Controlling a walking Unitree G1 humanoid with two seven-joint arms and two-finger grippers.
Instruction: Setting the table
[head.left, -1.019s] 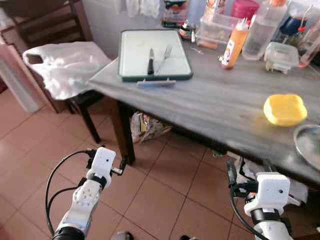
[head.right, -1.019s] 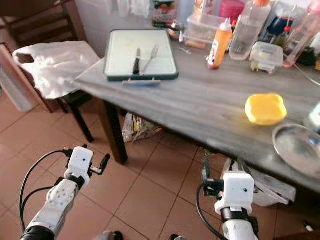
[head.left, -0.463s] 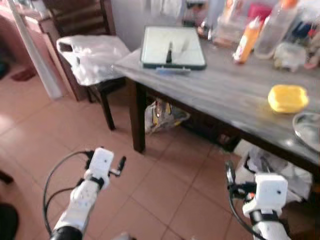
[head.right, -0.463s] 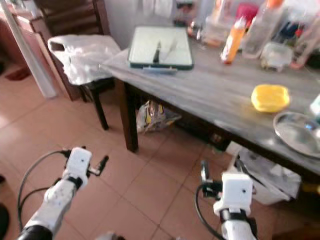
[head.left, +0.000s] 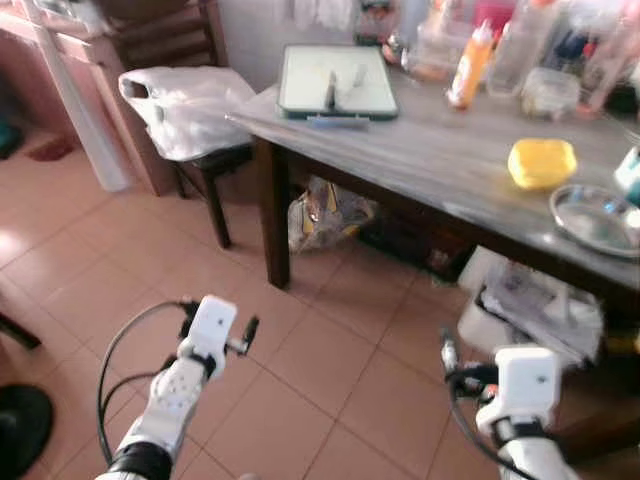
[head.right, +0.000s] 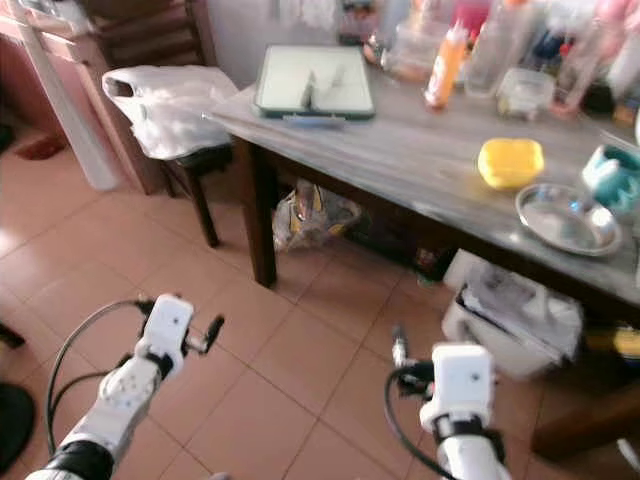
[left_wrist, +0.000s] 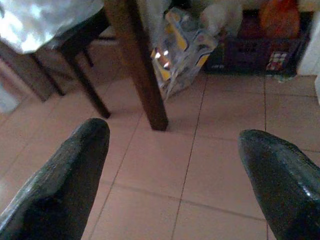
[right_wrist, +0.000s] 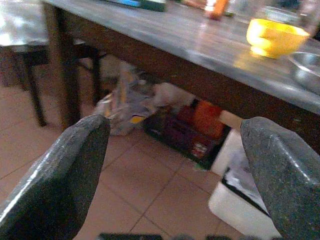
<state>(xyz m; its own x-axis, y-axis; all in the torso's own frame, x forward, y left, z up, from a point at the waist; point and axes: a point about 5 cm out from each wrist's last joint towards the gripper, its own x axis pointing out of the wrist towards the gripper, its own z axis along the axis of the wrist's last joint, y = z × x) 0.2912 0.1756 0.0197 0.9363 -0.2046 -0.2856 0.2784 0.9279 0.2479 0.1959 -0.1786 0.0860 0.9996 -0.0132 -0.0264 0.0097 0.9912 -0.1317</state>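
Note:
A grey wooden table (head.left: 430, 150) stands ahead of me. At its far left corner lies a white tray (head.left: 375, 95) with a knife (head.left: 329, 90) and a fork (head.left: 357, 76) on it. A yellow bowl (head.left: 541, 163), a metal plate (head.left: 598, 220) and a teal cup (head.right: 612, 178) sit toward the right end. My left gripper (left_wrist: 173, 131) hangs low over the tiled floor, open and empty, pointing at the table leg (left_wrist: 142, 75). My right gripper (right_wrist: 175, 121) is just above table height, open and empty, facing under the table's edge.
A chair with a white plastic bag (head.left: 185, 95) stands left of the table. Bottles and containers (head.left: 470, 65) crowd the table's back. Under it lie a printed bag (head.left: 325, 215), a dark crate (right_wrist: 182, 132) and a white bin (head.left: 530, 305). A dark object (head.left: 20, 425) sits on the floor, left.
The whole view has shifted: the table now looks farther off, more floor shows, and the teal cup has come into view. Both arms keep their pose.

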